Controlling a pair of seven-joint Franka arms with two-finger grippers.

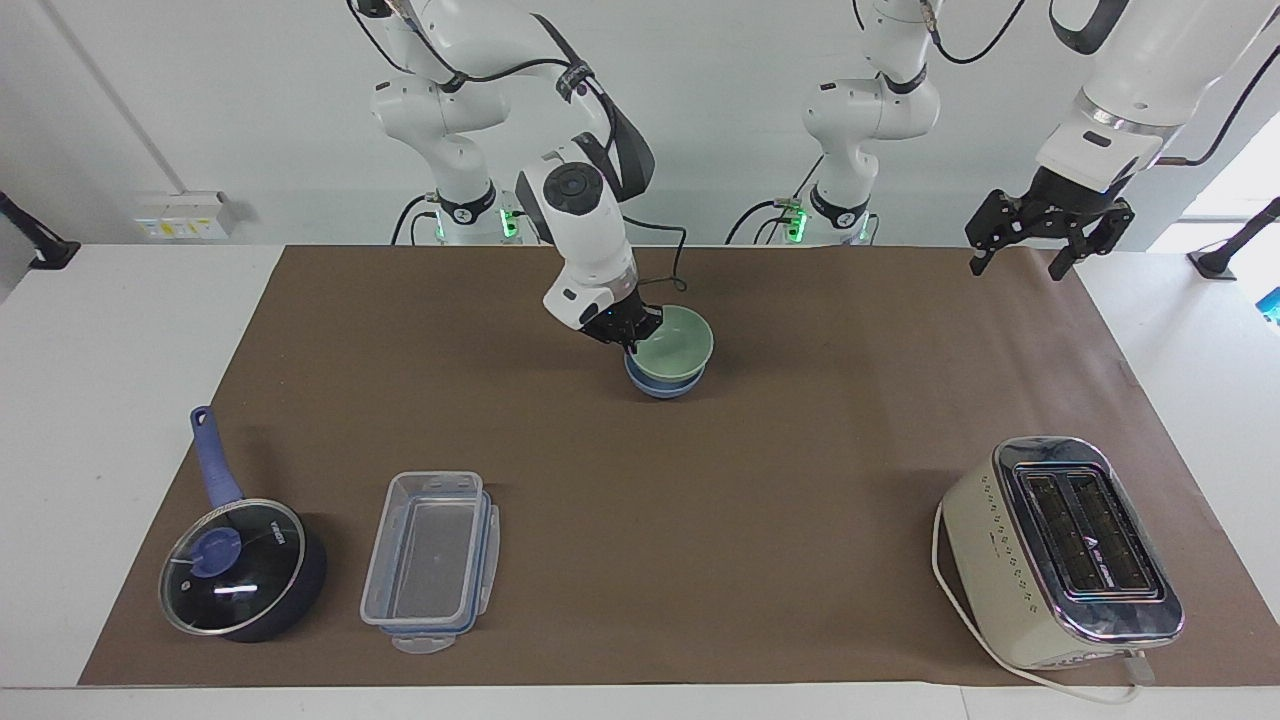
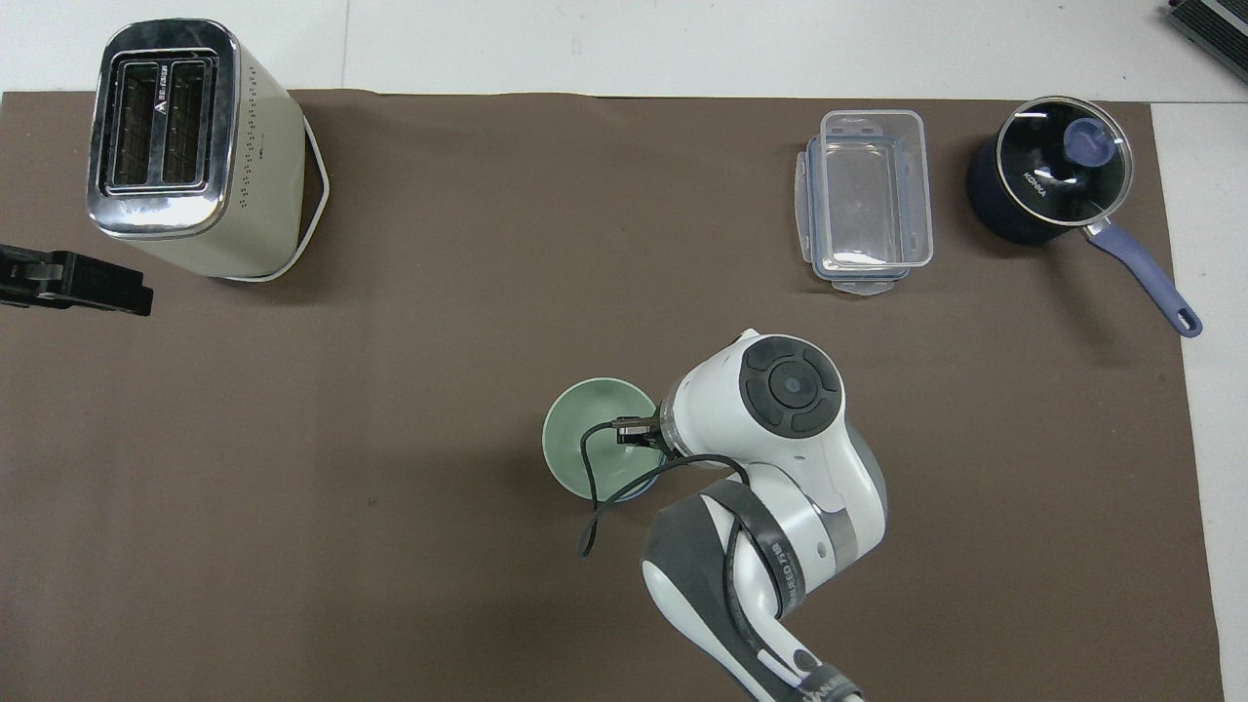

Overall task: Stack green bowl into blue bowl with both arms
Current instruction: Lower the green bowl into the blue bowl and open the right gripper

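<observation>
Brown paper [image 1: 640,520] covers the white table, and the toaster [image 1: 1060,550] at the left arm's end serves as the landmark. Well apart from the toaster, toward the middle of the paper and nearer to the robots than it, the green bowl [image 1: 676,338] sits in the blue bowl [image 1: 662,382]. The right gripper [image 1: 628,338] is clamped on the green bowl's rim, on the side toward the right arm's end.

Seen from across the table, the blue bowl's wall shows beneath the green one; from overhead only a thin blue sliver [image 2: 629,492] peeks out by the green bowl [image 2: 595,444], and the right arm's wrist and a looping black cable hide most of the right gripper [image 2: 639,432]. From across the table the whole left gripper [image 1: 1045,245] is visible, waiting over the paper's edge nearer to the robots than the toaster, its fingers spread apart; overhead it is cut off by the picture's edge [image 2: 73,283], just beside the toaster [image 2: 185,146].

Toward the right arm's end, about as far from the robots as the toaster, a clear plastic container [image 1: 430,560] stands with its clear lid on and nothing visible inside. Beside it, farther from the toaster, a dark saucepan [image 1: 245,570] carries a glass lid; what is inside it cannot be made out.
</observation>
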